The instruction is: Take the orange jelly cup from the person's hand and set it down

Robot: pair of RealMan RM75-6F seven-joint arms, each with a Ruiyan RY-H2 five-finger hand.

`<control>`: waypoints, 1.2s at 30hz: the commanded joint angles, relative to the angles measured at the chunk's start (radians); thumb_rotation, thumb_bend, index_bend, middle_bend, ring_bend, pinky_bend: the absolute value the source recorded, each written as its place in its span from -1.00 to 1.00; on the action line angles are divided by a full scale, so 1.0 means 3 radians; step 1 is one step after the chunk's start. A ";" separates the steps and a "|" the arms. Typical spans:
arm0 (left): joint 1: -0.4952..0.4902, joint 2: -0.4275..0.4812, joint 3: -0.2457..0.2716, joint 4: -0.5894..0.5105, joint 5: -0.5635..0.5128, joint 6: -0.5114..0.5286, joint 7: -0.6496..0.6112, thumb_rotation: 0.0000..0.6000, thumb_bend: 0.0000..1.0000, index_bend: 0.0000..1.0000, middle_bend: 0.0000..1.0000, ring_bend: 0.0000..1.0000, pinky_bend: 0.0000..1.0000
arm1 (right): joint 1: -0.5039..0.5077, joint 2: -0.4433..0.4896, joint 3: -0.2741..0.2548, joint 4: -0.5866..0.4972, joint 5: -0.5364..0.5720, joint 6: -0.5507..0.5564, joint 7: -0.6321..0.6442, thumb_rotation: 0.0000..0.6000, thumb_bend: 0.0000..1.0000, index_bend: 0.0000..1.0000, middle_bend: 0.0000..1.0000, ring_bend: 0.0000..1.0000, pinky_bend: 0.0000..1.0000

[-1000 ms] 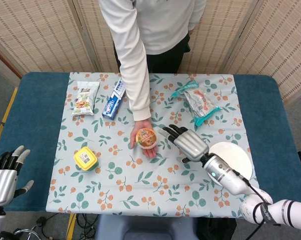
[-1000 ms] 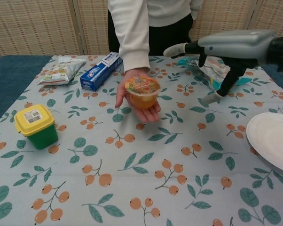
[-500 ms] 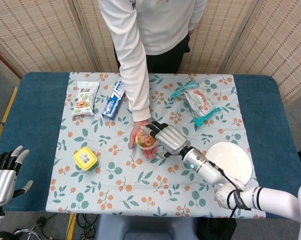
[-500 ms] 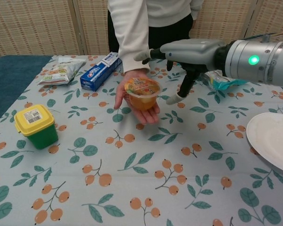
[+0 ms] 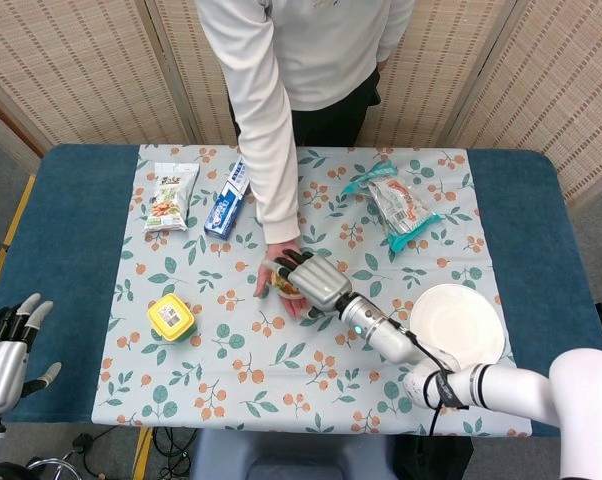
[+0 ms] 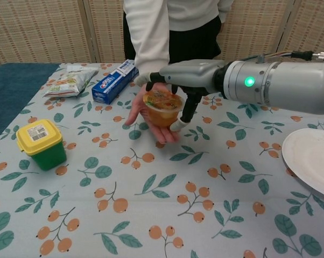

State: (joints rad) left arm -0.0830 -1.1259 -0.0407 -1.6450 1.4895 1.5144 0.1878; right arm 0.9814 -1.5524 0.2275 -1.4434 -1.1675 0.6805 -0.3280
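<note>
**Right hand positioned over the cup, grasp not yet confirmed**

Location of the cup. The jelly cup (image 6: 162, 108) rests upright on the person's palm (image 6: 151, 115), held above the middle of the counter (image 5: 71, 250), slightly toward the far edge. The foil lid faces up. The cup has no marked long axis; its axis of symmetry is vertical, wide rim at the top and narrower base on the palm.

Key relation. The right hand (image 6: 178, 86) lies directly above and just to the robot's right of the cup. Its fingers (image 6: 156, 79) extend over the lid toward the left edge of the counter. The thumb (image 6: 185, 110) hangs down beside the right wall of the cup. In the chest view the thumb tip appears at or very near the cup wall; contact cannot be confirmed. In the head view the right hand (image 5: 306, 277) covers most of the cup.

State of the hands. The right hand is spread around the cup and does not visibly hold it; the cup's weight is on the palm. The left hand (image 5: 6, 345) is at the near left corner, well apart from the cup, fingers apart, holding nothing. The right hand is by far the nearer.

Next move, as a judgement. Closing thumb and fingers across the cup's width should secure it; grip below the rim, since the tapered wall may slip.
</note>
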 commanded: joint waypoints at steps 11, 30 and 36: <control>0.0006 -0.0015 -0.0003 0.0047 -0.0033 -0.0026 -0.0038 1.00 -0.65 -0.78 -0.94 -0.78 -0.80 | 0.0075 0.0017 -0.0050 0.0102 0.0108 -0.0043 0.0080 1.00 -0.61 -1.00 -0.72 -0.89 -0.53; 0.0010 -0.0047 -0.0006 0.0105 -0.0049 -0.0045 -0.0081 1.00 -0.65 -0.78 -0.94 -0.78 -0.80 | 0.0214 -0.0233 -0.0071 0.0442 0.0189 0.0041 0.0103 1.00 -0.35 -0.55 -0.39 -0.59 -0.33; 0.0023 -0.0050 -0.0004 0.0115 -0.0061 -0.0040 -0.0092 1.00 -0.65 -0.77 -0.94 -0.78 -0.80 | 0.0201 -0.0294 -0.0081 0.0524 0.0109 0.0134 0.0156 1.00 -0.24 -0.35 -0.31 -0.49 -0.21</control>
State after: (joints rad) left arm -0.0761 -1.1409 -0.0418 -1.6101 1.4712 1.5023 0.1599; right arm 1.0427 -1.6388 0.2034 -1.2880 -1.1319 0.7177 -0.2840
